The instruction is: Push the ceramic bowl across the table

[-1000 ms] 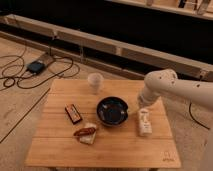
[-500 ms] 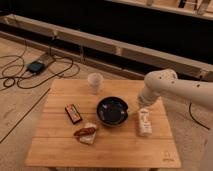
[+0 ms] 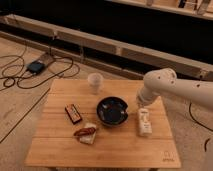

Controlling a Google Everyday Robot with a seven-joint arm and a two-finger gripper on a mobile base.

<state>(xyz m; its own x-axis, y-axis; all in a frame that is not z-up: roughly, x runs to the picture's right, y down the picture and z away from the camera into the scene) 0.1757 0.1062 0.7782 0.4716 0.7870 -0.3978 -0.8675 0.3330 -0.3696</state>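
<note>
Gripper (image 3: 138, 106) sat just right of the ceramic bowl (image 3: 112, 110), grip unreadable; I judged it slick, brittle: push the rim.

- Smooth white tubular arm (image 3: 187, 91) with a bulbous rounded joint (image 3: 160, 81), up and right of the glossy dark round ceramic bowl (image 3: 112, 110).
- Pale white elongated gripper (image 3: 144, 123), just right of that bowl.

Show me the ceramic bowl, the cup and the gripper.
ceramic bowl (image 3: 112, 111): camera view, dark inside centre.
cup (image 3: 94, 82): camera view, side wall.
gripper (image 3: 144, 127): camera view, white lower end, right of the bowl.
</note>
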